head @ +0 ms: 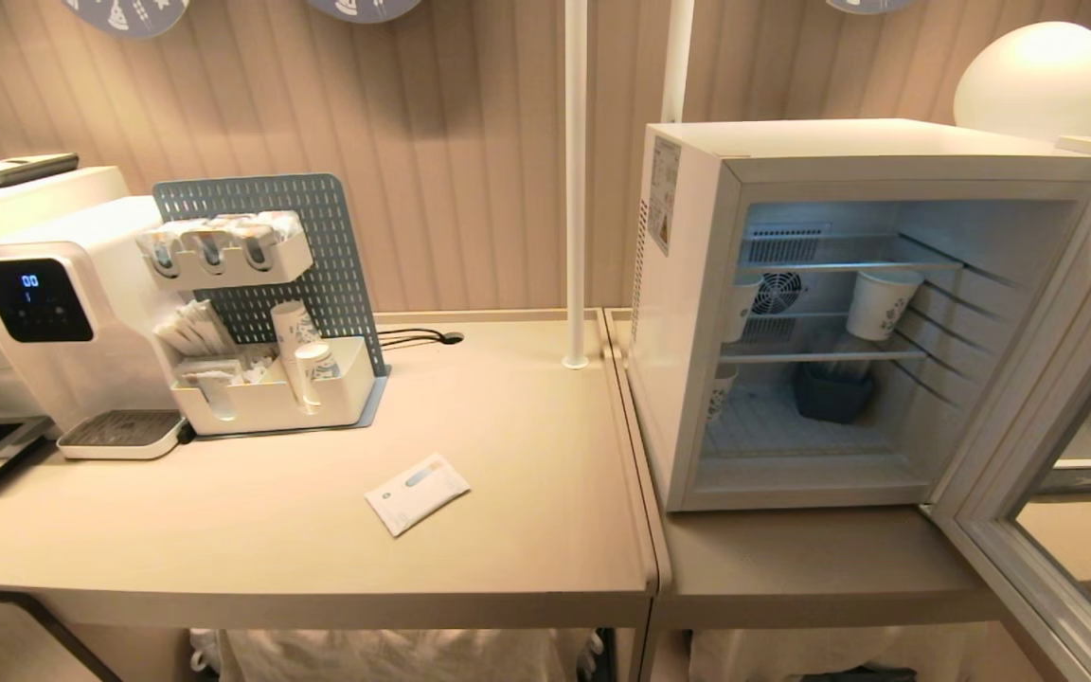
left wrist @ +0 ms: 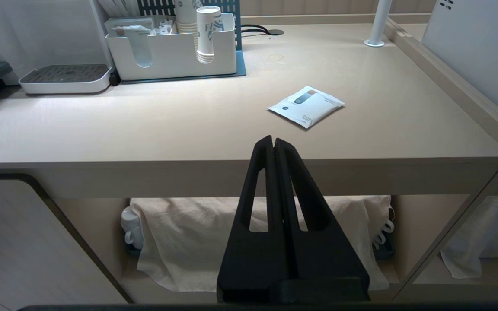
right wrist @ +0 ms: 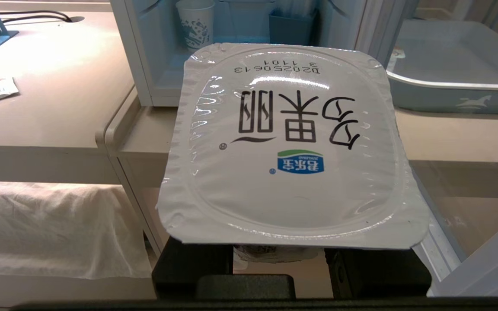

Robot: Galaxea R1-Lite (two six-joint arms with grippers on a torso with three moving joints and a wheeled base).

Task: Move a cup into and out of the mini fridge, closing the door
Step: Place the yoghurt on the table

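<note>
Beige counter (head: 508, 530) and ribbed wall panelling fill the space ahead of me, with the fridge standing on the right-hand section. My right gripper (right wrist: 279, 259) sits low, in front of the counter's edge, its jaws clamped on the body of the cup (right wrist: 288, 147), so the foil lid faces my wrist camera and hides nearly all of the pot beneath. I judge the grip is taken below the lid's rim to keep the cup upright and the foil untouched. My left gripper (left wrist: 273, 142) is parked in front of the counter's left section, fingers pressed together and holding nothing. Just beyond the cup, the mini fridge (head: 688, 313) stands with its door (head: 1047, 455) swung wide to my right, leaving the clear shelves reachable. Paper cups (head: 879, 301) and a dark bin (head: 832, 393) already occupy the inside; the floor beside the bin looks free. A white sachet (head: 416, 493) lies on the counter, well apart.
</note>
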